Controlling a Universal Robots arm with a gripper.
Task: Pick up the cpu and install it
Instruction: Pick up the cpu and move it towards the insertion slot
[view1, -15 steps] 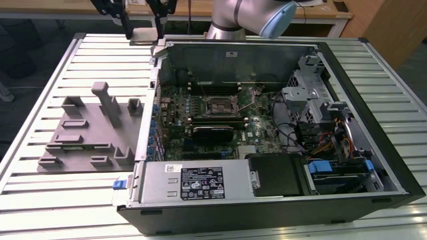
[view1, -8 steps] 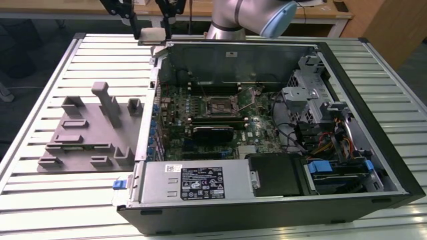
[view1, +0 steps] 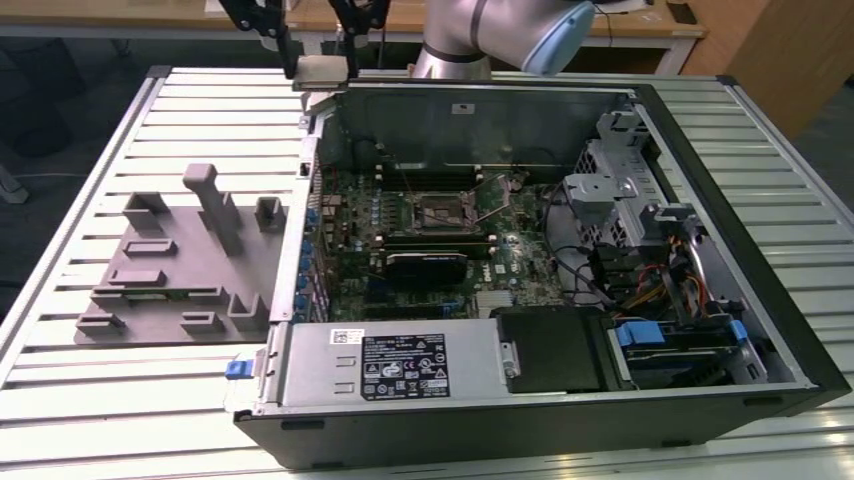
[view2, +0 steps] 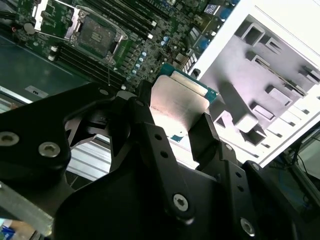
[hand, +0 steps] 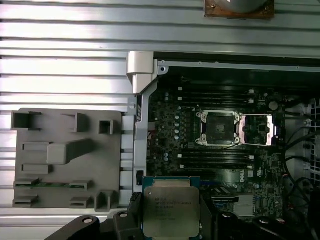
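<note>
The cpu (hand: 171, 210) is seen lid-up and roughly level, pinched by two opposite edges between the fingers (view2: 207, 132) of the gripper (view1: 320, 70), which is closed on it. It is held in the air, touching nothing else. In the exterior view it is placed over the far corner of the case (view1: 467, 110), at about eleven o'clock from the socket (hand: 220, 128) and well apart from it. The tray (hand: 100, 165) lies at about seven o'clock from the cpu, on the table (view1: 80, 400). The socket is seen with its retaining plate swung aside and its bed uncovered. The pick-up is judged done; the install is not, as the cpu is not yet over the socket, lowered or seated
</note>
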